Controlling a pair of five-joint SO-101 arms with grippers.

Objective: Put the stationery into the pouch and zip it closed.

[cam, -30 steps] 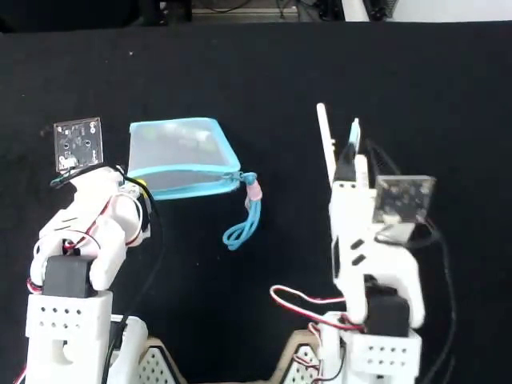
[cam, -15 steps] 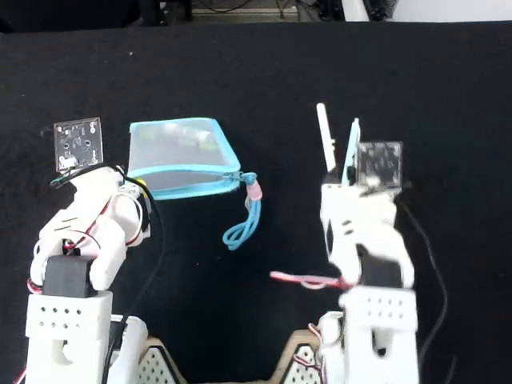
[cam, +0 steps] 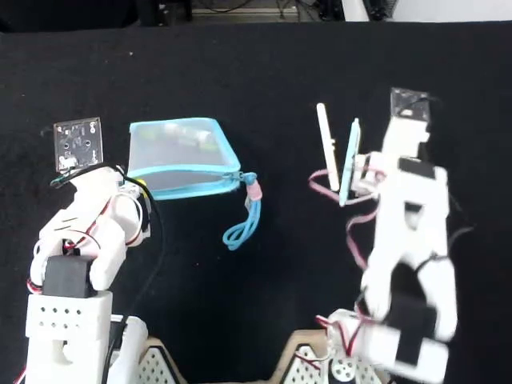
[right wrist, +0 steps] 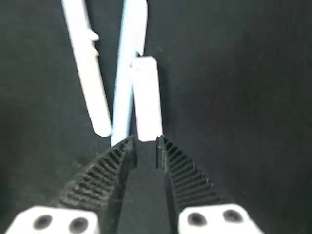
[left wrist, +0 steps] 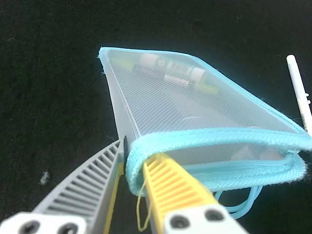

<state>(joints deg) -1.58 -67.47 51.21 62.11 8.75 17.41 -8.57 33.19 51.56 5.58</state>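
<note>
On the bench (cam: 264, 72), the pouch (cam: 180, 156) is lying at the left with some items inside, and the left hand (left wrist: 136, 153) is clenching its near-left corner. The right hand (right wrist: 145, 144), slightly parted and empty, is hovering at a short white stick (right wrist: 147, 97). The stick is touching the blue pen (right wrist: 127, 63), with the white pen (right wrist: 87, 73) just beside. Closing here is risking pinching two together or rolling them away.

This looks like a robotics lab bench. A black cloth covers the tabletop (cam: 240, 64). Two white printed-plastic arms, the left arm (cam: 84, 240) and the right arm (cam: 408, 232), stand on perforated bases (cam: 56, 316) with red servo wires (cam: 350, 232) hanging loose. A bare circuit board (cam: 78, 144) sits on each wrist. The left end effector (left wrist: 136, 153) is ribbed printed plastic. Cables (cam: 240, 8) lie beyond the far edge.
</note>
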